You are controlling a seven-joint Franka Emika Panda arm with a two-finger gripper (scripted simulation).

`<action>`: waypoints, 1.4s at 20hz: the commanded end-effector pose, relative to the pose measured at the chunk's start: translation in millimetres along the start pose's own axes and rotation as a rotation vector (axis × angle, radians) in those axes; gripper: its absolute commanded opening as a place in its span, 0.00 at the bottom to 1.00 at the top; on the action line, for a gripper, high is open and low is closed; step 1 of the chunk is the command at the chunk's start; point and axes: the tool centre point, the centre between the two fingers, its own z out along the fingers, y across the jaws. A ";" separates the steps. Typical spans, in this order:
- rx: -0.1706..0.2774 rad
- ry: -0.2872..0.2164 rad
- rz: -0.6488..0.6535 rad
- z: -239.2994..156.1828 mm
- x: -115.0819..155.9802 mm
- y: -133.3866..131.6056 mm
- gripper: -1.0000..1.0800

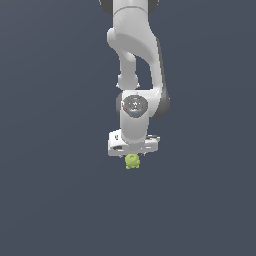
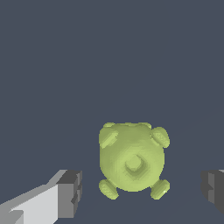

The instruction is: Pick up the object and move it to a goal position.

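Observation:
The object is a small yellow-green lumpy ball with little knobs. In the exterior view it shows just under the white gripper, whose fingers are hidden behind the hand. In the wrist view the object lies between the two dark fingertips, with a clear gap on each side. The gripper is open above the object and does not touch it.
A plain dark grey floor fills both views. The white arm rises straight above the gripper. No goal marker shows.

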 end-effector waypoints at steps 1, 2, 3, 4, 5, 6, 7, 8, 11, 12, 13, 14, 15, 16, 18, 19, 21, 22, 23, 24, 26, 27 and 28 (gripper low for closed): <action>0.000 0.000 0.000 1.3 0.1 0.0 0.96; 0.000 0.000 0.000 3.3 0.1 0.0 0.96; 0.000 0.000 0.000 6.2 0.1 0.1 0.96; 0.000 0.000 0.000 9.9 0.0 0.1 0.96; 0.000 0.000 0.000 14.4 0.0 0.1 0.96; 0.000 0.001 -0.001 19.5 -0.1 -0.1 0.96; 0.000 0.001 -0.001 25.5 -0.3 0.0 0.96; 0.000 0.001 -0.001 31.7 -0.5 0.0 0.96; 0.000 0.001 -0.001 45.0 -0.6 -0.1 0.96; 0.000 0.001 -0.001 47.7 -0.4 -0.1 0.96; 0.000 0.001 -0.001 49.6 -0.1 -0.1 0.96; 0.000 0.001 -0.001 50.6 0.2 0.0 0.96; 0.000 0.001 -0.001 50.8 0.7 0.0 0.96; 0.000 0.001 -0.001 50.7 0.8 0.0 0.96; 0.000 0.001 -0.001 50.7 0.8 0.0 0.00; 0.000 0.001 -0.001 50.7 0.8 0.0 0.00; 0.000 0.001 -0.001 50.7 0.8 0.0 0.00; 0.000 0.001 -0.001 50.7 0.8 0.0 0.00; 0.000 0.001 -0.001 50.7 0.8 0.0 0.00; 0.000 0.001 -0.001 50.7 0.8 0.0 0.00; 0.000 0.001 -0.001 50.7 0.8 0.0 0.00; 0.000 0.001 -0.001 50.5 0.8 0.0 0.00; 0.000 0.001 -0.001 50.2 0.9 -0.2 0.00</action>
